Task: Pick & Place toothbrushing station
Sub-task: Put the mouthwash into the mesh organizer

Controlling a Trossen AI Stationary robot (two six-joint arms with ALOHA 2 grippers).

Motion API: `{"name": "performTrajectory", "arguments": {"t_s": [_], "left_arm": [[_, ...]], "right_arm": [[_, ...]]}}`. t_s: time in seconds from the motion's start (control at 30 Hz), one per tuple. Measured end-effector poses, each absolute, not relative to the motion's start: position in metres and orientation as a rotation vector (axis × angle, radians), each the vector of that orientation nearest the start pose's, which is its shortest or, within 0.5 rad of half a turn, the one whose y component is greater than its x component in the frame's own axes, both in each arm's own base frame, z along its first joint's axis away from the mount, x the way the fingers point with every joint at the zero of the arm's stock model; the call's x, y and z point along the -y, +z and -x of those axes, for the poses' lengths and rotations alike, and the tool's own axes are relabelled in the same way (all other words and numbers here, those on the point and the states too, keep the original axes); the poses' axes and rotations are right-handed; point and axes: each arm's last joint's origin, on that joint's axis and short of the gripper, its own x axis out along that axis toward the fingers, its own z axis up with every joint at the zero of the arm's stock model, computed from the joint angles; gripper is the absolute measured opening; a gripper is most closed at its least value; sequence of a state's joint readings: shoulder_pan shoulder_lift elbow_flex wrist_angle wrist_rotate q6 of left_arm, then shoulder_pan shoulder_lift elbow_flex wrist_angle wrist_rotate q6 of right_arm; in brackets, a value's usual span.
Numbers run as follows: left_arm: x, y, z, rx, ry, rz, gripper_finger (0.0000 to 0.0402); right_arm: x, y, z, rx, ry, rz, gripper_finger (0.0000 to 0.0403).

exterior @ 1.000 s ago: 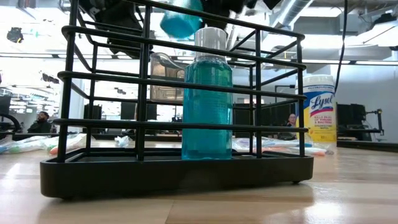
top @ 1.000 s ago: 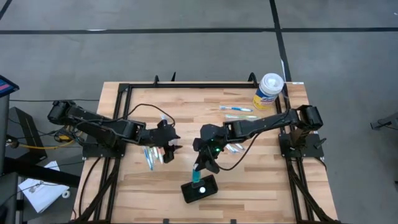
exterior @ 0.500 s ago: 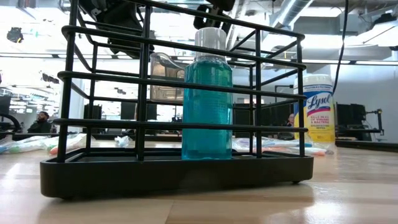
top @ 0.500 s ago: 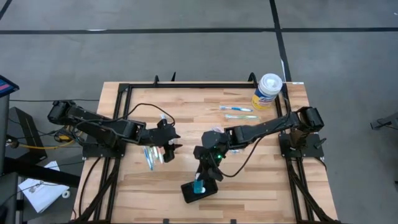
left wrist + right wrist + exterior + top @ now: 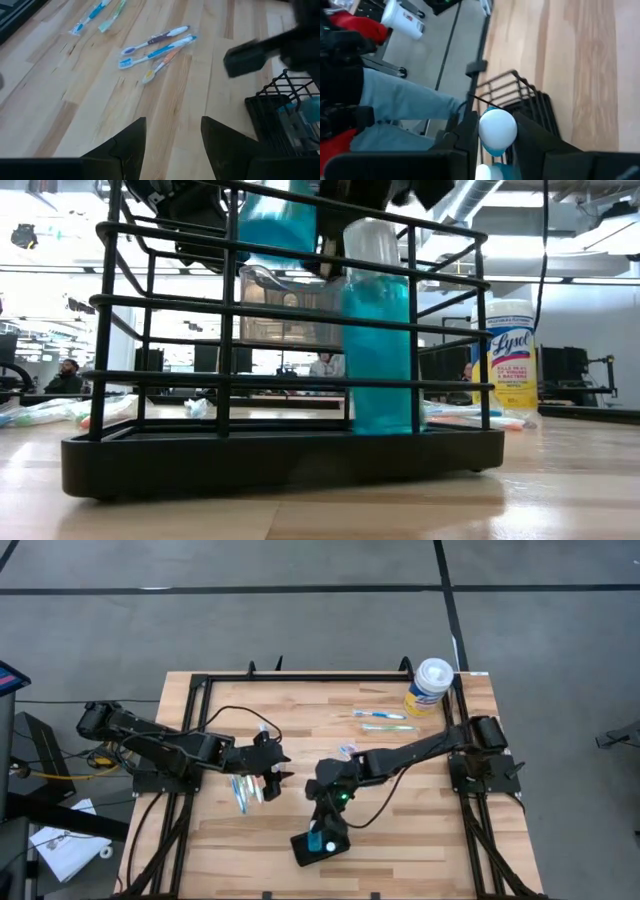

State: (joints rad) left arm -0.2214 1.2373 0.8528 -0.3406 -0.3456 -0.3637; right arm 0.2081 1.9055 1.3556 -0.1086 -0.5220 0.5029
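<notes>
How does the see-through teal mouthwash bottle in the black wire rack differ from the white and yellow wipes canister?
The teal mouthwash bottle is see-through, with blue-green liquid and a clear cap; the white and yellow wipes canister is opaque and carries a printed label. The bottle stands inside the black wire rack; the canister stands on the bare wooden table, farther back. Both are upright.

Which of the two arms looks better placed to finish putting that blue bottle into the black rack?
The right arm. Its end effector is already over the black rack, gripping the blue bottle. The left end effector waits open beside loose toothbrushes.
</notes>
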Motion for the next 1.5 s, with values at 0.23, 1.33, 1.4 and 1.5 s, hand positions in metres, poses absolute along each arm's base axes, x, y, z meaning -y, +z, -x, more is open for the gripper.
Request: {"name": "performTrajectory", "arguments": {"t_s": [0.23,1.33,1.4,1.5], "left_arm": [[0.046,0.254,-0.250,-0.664,0.238,0.146,0.0184],[0.046,0.254,-0.250,-0.664,0.242,0.155,0.0182],[0.046,0.254,-0.250,-0.664,0.242,0.155,0.0182],[0.046,0.253,-0.250,-0.664,0.244,0.154,0.0182]], "right_arm": [[-0.098,0.216,-0.413,-0.810,0.517,-0.583,0.0085],[-0.115,0.231,-0.403,-0.806,0.321,-0.401,0.0085],[-0.122,0.229,-0.400,-0.825,0.328,-0.392,0.0085],[-0.124,0.228,-0.399,-0.839,0.314,-0.391,0.0085]]}}
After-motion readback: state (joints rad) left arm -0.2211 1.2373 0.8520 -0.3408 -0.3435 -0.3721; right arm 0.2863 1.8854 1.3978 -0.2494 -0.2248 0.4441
